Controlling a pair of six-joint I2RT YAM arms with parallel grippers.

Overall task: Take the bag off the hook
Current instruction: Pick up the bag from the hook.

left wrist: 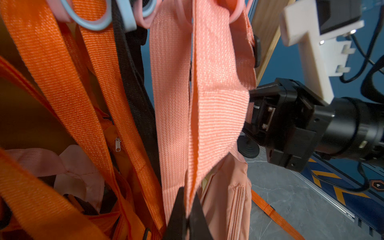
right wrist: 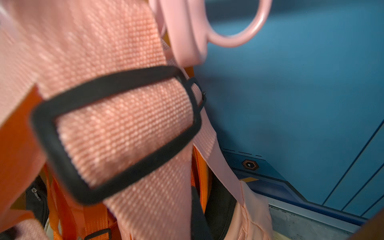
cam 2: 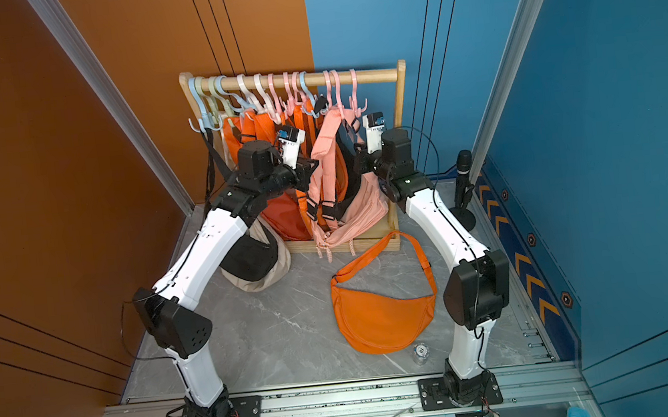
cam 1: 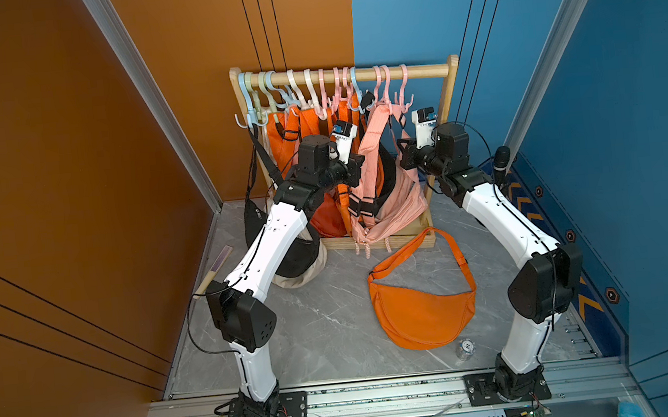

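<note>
At the rack (cam 1: 423, 70), left gripper (left wrist: 187, 209) and right gripper (left wrist: 251, 113) clamp pink strap (left wrist: 218, 83).

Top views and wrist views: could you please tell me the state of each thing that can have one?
left gripper, shut on the pink strap.
right gripper, shut on the pink strap.
pink bag, hanging by its strap from a pink hook.
orange bag, lying flat on the floor, off the rack.
black bag, hanging on the rack.
</note>
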